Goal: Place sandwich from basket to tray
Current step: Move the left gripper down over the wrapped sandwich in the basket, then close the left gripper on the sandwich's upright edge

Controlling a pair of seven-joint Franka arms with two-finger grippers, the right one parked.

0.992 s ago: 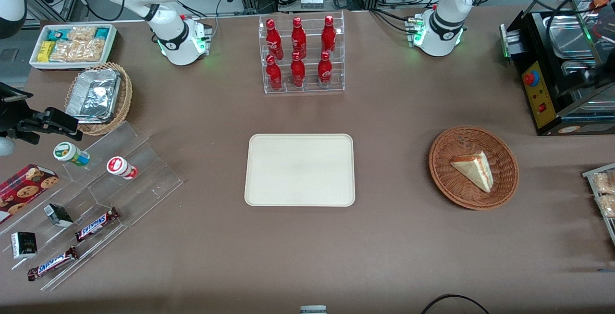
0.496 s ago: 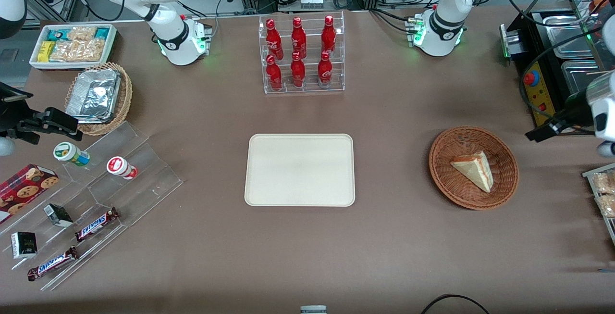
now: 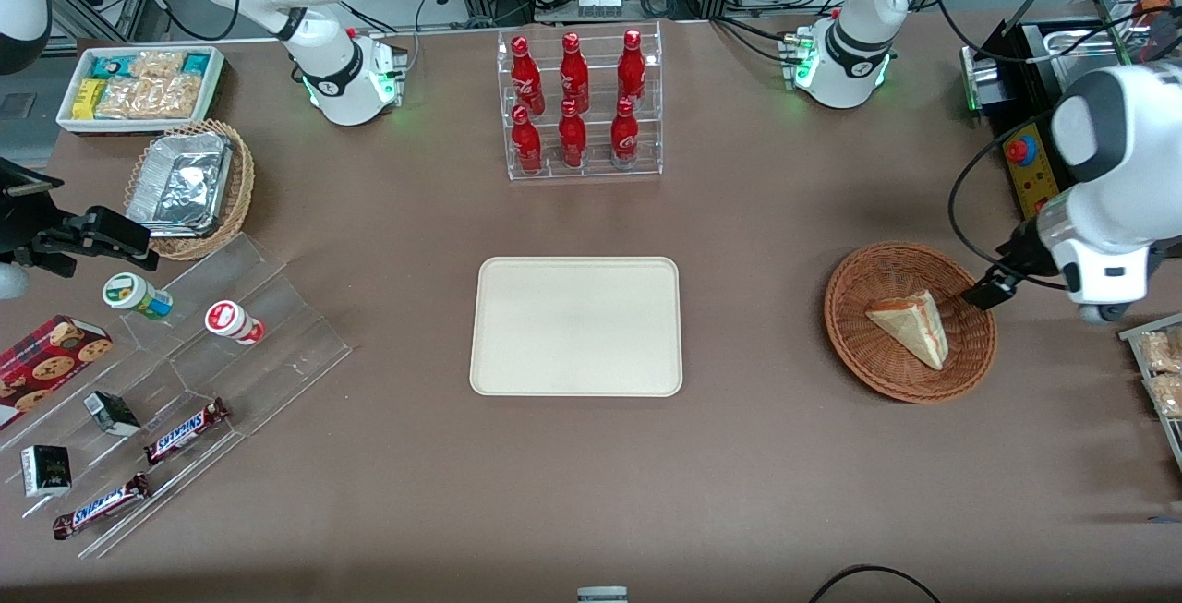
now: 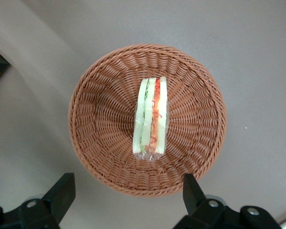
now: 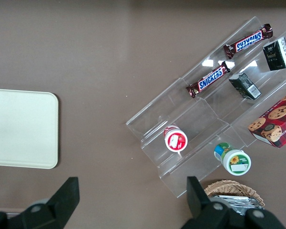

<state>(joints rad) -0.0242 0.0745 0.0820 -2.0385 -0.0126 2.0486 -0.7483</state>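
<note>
Working arm's gripper [image 4: 126,198] hangs above the basket [image 3: 885,363], fingers [image 4: 61,192] spread wide w/ nothing between them; in the wrist view the gap spans a good part of the basket's width. In the front view one dark fingertip [image 3: 988,293] shows over the basket rim at the working arm's end, just beside the sandwich [image 3: 912,324] but not touching it.

Sandwich lies inside the basket [image 4: 105,143], approx. at its centre, directly below the gripper. Its cut edge faces up toward the wrist camera: green and red filling stripes between pale bread, under clear wrap. Woven wall visible all round the sandwich [image 4: 151,118], so there is open room on each side betw. wedge and rim.

Tray [image 3: 576,326] sits flat on the brown table [image 3: 757,455], well apart from the gripper toward the parked arm's end. Its low rim and rounded corners are fully exposed. Bare table lies betw. tray edge and basket rim.

Rack of red bottles [image 3: 577,104] stands farther from the front camera than the tray, apart from it. Black machine [image 3: 1034,169] stands near the gripper, farther from the front camera than the basket. Clear stepped shelf w/ snacks [image 3: 185,381] lies toward the parked arm's end.
</note>
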